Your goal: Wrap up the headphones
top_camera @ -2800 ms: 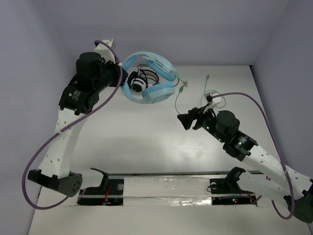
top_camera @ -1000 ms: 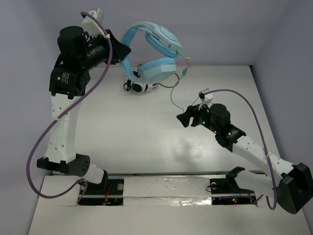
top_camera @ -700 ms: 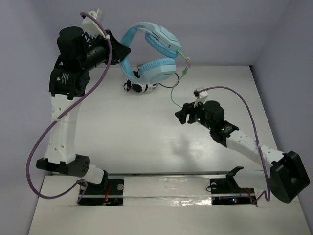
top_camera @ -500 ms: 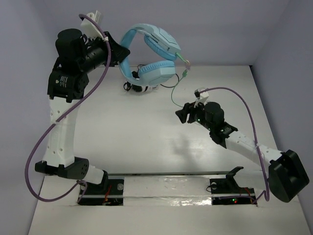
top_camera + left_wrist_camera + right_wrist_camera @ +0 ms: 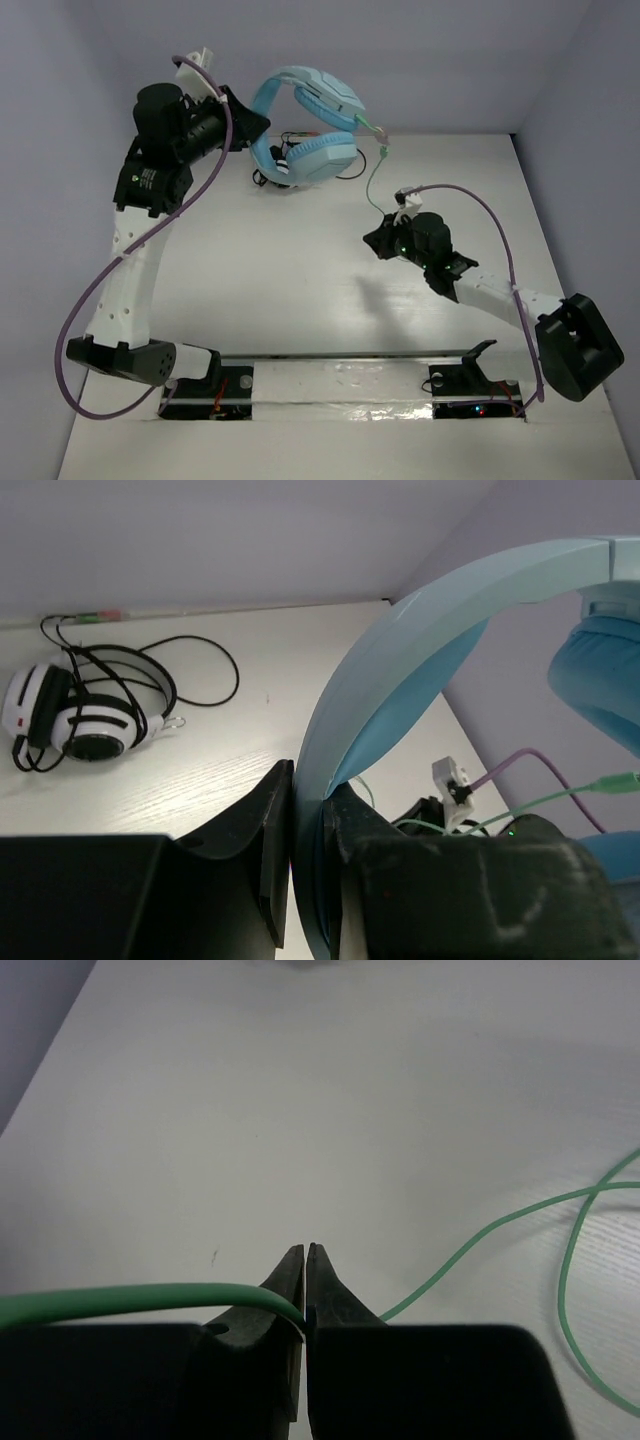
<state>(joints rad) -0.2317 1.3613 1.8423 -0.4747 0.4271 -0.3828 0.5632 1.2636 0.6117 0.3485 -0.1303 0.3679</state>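
1. L pincer (image 5: 252,128) clamped on the band of the headphones (image 5: 305,140), holding them up off the surface (image 5: 250,270) at far left-centre, ear cups out to its right.
2. R pincer (image 5: 304,1272) pinched together on the pale-green cable (image 5: 140,1302), low over mid surface.
3. Cable runs from a cup down to R pincer; more of it lies looped on the surface nearby.
4. Small b/w headphones (image 5: 85,715) lie on the surface near the back wall.

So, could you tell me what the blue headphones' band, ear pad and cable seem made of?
The band: smooth light-blue plastic, with an even satin sheen. The ear pad: probably soft leatherette, matte and rounded. The cable: thin green rubbery sheath, bending in loose curves.
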